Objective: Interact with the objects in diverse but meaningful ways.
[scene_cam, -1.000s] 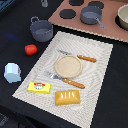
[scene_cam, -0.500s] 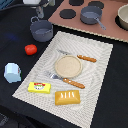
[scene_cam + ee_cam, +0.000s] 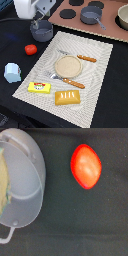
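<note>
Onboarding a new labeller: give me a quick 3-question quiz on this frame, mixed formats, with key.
1. True or false: the bread loaf lies on the round plate.
2. What lies nearest the light-blue cup? A) tomato B) stove pot C) knife
3. Fill in: the yellow packet rests on the ____.

Key: 1 false, it lies on the placemat. 2 A. 3 placemat.

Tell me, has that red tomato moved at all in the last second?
No. The red tomato lies in the same spot on the dark table, between the grey pot and the light-blue cup.
</note>
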You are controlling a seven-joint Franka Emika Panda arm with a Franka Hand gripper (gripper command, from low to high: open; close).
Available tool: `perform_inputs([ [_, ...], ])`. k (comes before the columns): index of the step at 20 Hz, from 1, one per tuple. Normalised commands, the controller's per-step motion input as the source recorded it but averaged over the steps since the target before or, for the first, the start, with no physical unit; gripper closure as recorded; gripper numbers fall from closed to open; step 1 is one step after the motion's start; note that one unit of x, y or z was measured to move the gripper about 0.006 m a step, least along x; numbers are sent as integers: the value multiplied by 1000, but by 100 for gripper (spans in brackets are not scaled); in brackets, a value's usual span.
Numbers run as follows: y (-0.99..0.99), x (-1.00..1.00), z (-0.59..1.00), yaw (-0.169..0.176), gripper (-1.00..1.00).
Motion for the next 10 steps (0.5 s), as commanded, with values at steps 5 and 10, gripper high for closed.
perform_inputs([
  [5,-338,-210,-529,84,-100],
  [10,-280,-340,-491,96,-100],
])
